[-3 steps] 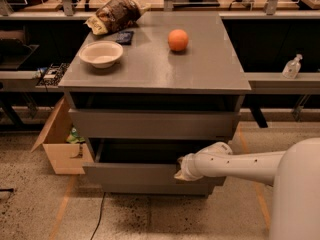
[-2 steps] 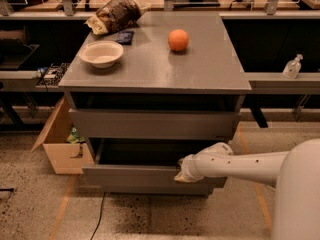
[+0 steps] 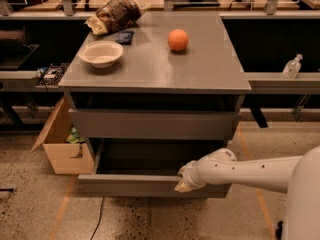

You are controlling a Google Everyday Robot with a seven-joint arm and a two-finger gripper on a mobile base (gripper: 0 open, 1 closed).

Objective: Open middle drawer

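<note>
The grey cabinet (image 3: 210, 79) has stacked grey drawer fronts. The middle drawer (image 3: 130, 185) is pulled partly out toward me, its dark inside showing behind its flat front. The upper drawer is partly open. The lowest front is hidden under the pulled-out drawer. My gripper (image 3: 182, 183) sits at the top edge of the middle drawer's front, right of centre, at the end of my white arm (image 3: 250, 171), which reaches in from the right.
On the cabinet top are a white bowl (image 3: 101, 53), an orange (image 3: 178, 39), a snack bag (image 3: 115, 15) and a small dark packet (image 3: 124, 36). An open cardboard box (image 3: 60, 149) stands at the left. A bottle (image 3: 292, 66) is on the right ledge. A cable (image 3: 97, 219) lies on the floor.
The middle drawer has slid a little further out toward me, and my gripper has moved back with its front edge.
</note>
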